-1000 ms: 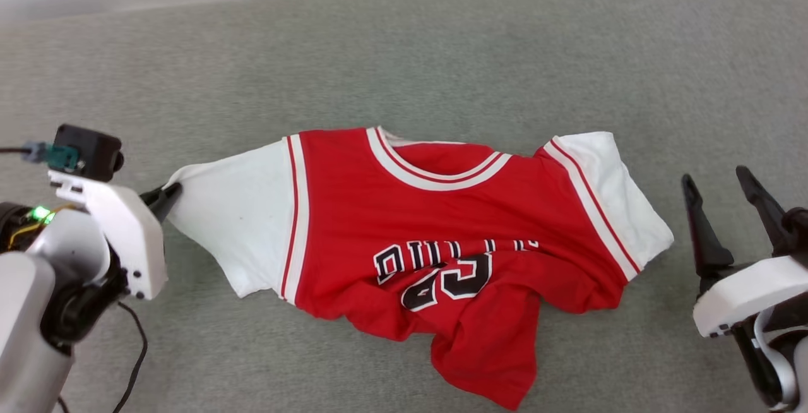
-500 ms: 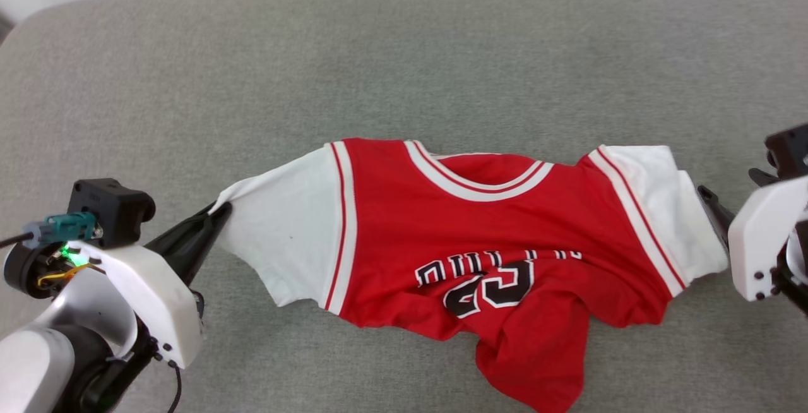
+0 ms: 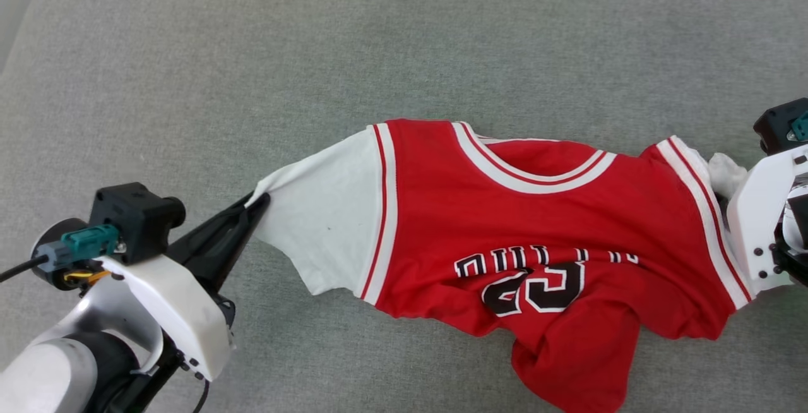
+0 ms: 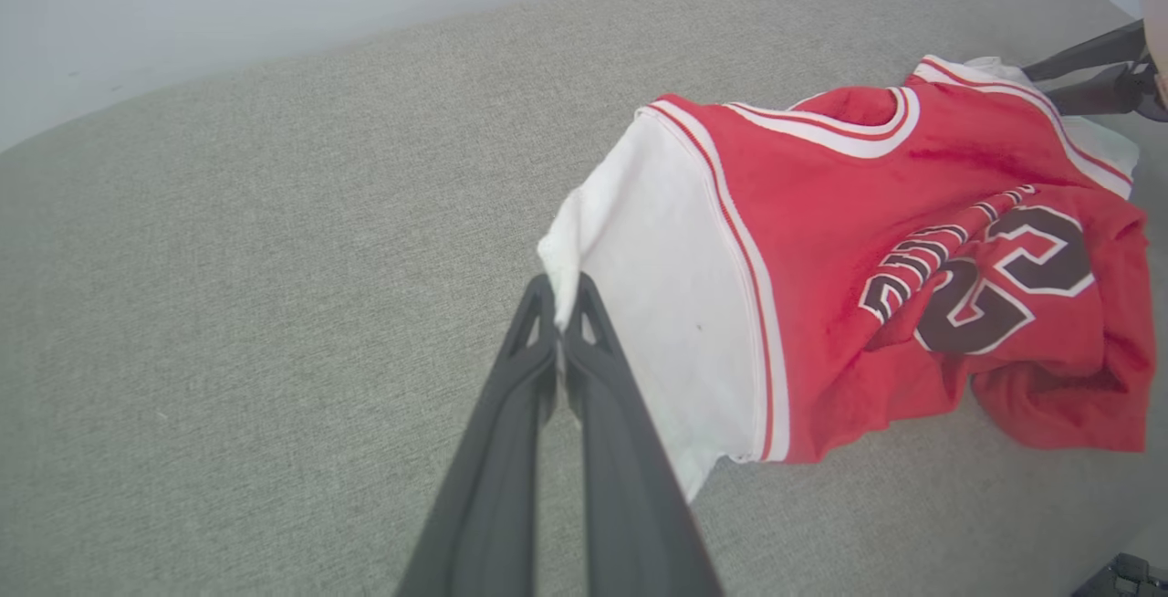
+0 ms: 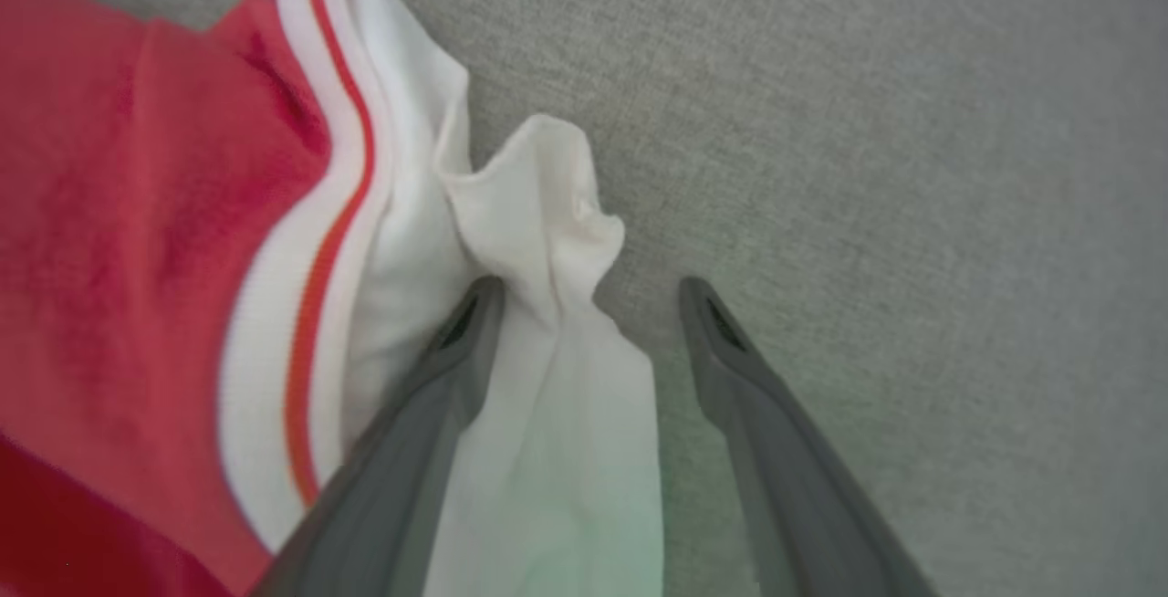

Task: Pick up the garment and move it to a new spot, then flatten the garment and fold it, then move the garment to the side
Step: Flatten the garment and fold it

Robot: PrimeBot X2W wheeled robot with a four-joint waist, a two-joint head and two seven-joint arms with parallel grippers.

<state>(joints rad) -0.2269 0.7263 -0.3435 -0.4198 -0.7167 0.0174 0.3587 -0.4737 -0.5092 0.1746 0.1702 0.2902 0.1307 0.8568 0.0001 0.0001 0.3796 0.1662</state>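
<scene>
The garment [image 3: 536, 236], a red jersey with white sleeves and black lettering, lies rumpled across the grey cushion, its lower part bunched toward the front. My left gripper [image 3: 259, 201] is shut on the tip of one white sleeve [image 4: 657, 305], which its pinched fingertips [image 4: 561, 300] hold slightly stretched. At the far right, my right gripper [image 5: 589, 291] stands open around the crumpled edge of the other white sleeve [image 5: 538, 214]; one finger presses on the cloth and the other rests on bare cushion. In the head view its white housing [image 3: 760, 223] covers its fingers.
The grey fabric cushion [image 3: 404, 40] spreads wide behind and to the left of the jersey. Its rounded back-left corner shows at the top left of the head view. A black cable trails from my left wrist [image 3: 19, 266].
The head camera has tilted and shifted, so the whole scene has slid. My right gripper has come in from beside the jersey onto its white sleeve, bunching it. The left grip holds.
</scene>
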